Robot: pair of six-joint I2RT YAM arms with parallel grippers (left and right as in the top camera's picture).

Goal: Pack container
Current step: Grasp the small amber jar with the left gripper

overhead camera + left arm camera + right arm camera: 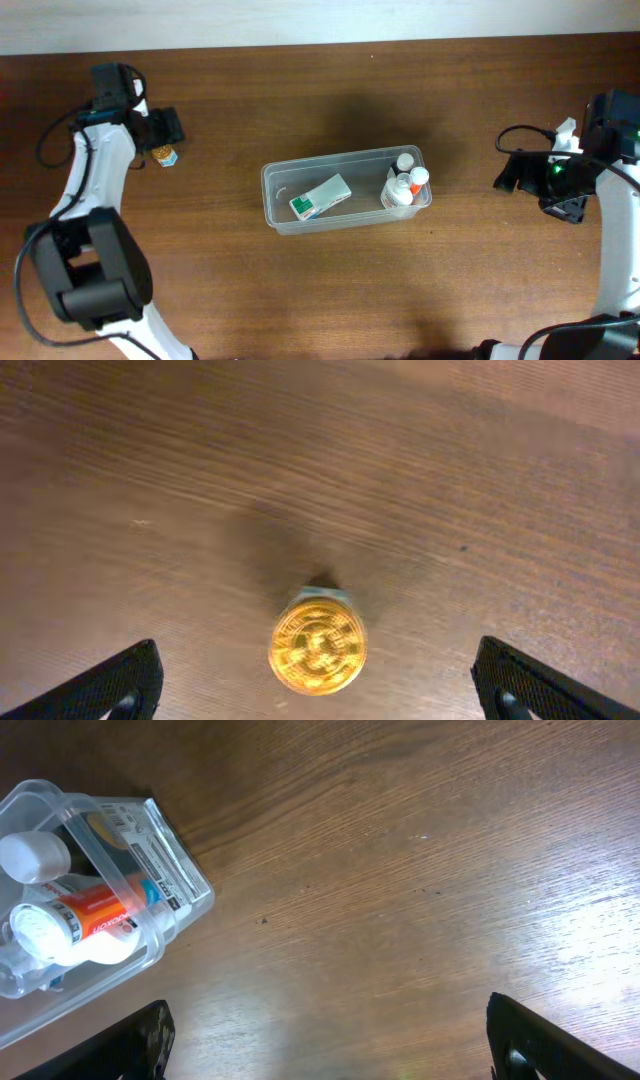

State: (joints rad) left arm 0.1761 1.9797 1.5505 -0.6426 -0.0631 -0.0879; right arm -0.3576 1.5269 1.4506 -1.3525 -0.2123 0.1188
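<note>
Clear, shallow plastic container, frame centre, holds a green-and-white box and white-capped bottles. Left gripper, jaws wide, straddles without touching a small gold-lidded jar at upper left, probably the next item. Right gripper, wide and empty, hangs at right over the brown wooden table; nothing blocks either path.

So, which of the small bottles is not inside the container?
The gold-lidded one: it stands alone on the table, left of the container. The white-capped bottles are inside, at its right end.
</note>
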